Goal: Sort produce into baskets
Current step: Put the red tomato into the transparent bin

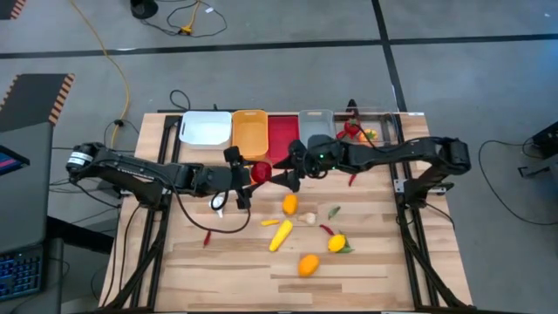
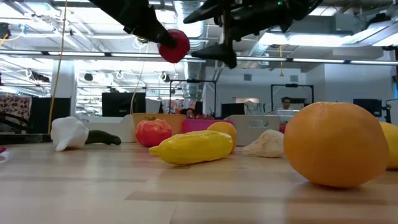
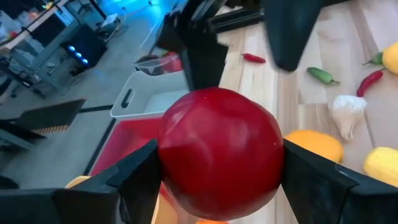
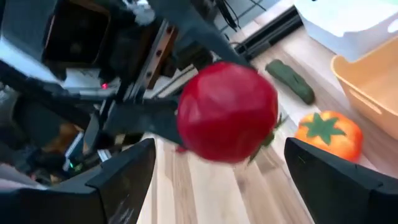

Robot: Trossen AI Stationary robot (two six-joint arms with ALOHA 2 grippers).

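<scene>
Clear bin (image 1: 375,122) contents unclear; red bin (image 1: 282,135) almost fully visible.

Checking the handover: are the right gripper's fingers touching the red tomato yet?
Apart. The right wrist view shows the right gripper open, bare gaps separating both fingers from the red tomato.

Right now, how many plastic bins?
5, in a row at the wooden table's far edge: white plastic bin, orange bin, red bin, grey bin, clear bin. None seems hidden.

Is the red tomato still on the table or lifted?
Lifted: the red tomato hangs well above the tabletop, clamped in the left gripper.
</scene>
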